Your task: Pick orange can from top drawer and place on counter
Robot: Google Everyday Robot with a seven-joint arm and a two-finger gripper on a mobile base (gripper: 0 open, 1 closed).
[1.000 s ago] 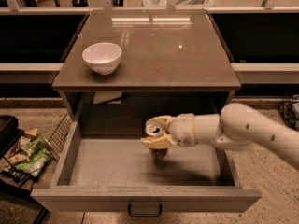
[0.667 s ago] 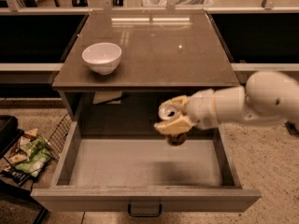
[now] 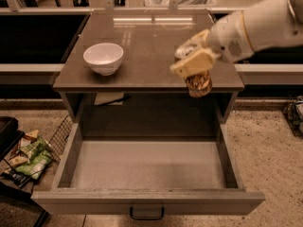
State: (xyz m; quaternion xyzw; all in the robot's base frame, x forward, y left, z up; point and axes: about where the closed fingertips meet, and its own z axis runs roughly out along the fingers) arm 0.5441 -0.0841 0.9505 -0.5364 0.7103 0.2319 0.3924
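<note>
White arm's (image 3: 258,25) gripper (image 3: 193,66) fingers (image 3: 188,63) clasp orange can (image 3: 198,83) above counter (image 3: 142,46) edge.

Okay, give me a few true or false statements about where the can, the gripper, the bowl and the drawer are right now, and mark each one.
1. The gripper holds the orange can in the air. True.
2. The orange can lies on the floor of the top drawer. False: it hangs in the gripper at the front right edge of the counter, above the drawer.
3. The white bowl stands on the left part of the counter. True.
4. The top drawer is pushed shut. False: it is pulled open, and its grey floor shows.
5. The gripper is down inside the drawer. False: it is up at counter height, on the right.
</note>
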